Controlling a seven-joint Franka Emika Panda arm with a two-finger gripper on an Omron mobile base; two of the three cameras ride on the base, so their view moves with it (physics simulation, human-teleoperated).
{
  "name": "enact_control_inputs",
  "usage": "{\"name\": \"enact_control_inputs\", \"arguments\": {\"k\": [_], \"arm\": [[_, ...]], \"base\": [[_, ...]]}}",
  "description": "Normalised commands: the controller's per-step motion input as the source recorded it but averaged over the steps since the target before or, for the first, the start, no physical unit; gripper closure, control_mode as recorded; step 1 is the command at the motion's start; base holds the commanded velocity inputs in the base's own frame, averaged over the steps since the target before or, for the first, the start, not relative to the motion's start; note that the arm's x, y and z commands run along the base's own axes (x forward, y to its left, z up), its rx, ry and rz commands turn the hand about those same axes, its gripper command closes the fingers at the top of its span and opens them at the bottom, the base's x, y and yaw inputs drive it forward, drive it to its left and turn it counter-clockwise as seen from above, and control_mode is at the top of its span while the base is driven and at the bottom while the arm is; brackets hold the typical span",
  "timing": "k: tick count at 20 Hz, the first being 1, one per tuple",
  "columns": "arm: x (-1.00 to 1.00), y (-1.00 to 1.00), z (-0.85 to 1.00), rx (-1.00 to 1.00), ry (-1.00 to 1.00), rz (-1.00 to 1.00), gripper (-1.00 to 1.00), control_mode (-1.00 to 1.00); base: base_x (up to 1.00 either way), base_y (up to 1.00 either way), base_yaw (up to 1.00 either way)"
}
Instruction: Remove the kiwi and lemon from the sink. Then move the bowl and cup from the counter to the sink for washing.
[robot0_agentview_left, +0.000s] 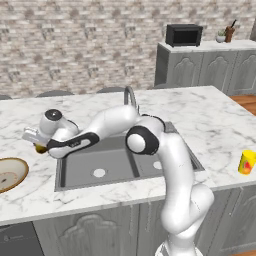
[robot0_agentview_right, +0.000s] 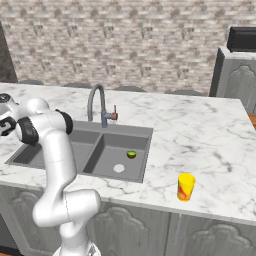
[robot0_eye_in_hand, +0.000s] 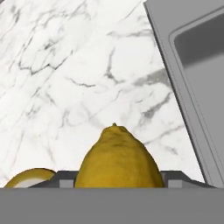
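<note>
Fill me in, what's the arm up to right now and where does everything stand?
The gripper is shut on the lemon and holds it over the counter, left of the sink, near the bowl. The kiwi sits in the sink's right basin. The cup stands on the counter to the right of the sink.

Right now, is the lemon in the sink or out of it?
Out. In the hand view the lemon sits in the pincer over white counter, with the sink off to one side.
</note>
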Motion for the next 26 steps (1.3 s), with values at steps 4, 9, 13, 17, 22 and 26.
{"name": "enact_control_inputs", "arguments": {"k": [4, 9, 13, 17, 22, 26], "arm": [[0.17, 0.09, -0.14, -0.03, 0.10, -0.03, 1.00, -1.00], [0.17, 0.10, -0.14, -0.05, 0.08, -0.03, 1.00, -1.00], [0.17, 0.12, -0.14, -0.04, 0.10, -0.03, 1.00, -1.00], [0.19, 0.14, -0.14, -0.03, 0.10, -0.03, 1.00, -1.00], [0.20, 0.15, -0.14, -0.03, 0.10, -0.03, 1.00, -1.00], [0.20, 0.14, -0.14, -0.04, 0.09, -0.02, 1.00, -1.00]], "base": [[0.00, 0.00, 0.00], [0.00, 0.00, 0.00], [0.00, 0.00, 0.00], [0.00, 0.00, 0.00], [0.00, 0.00, 0.00], [0.00, 0.00, 0.00]]}}
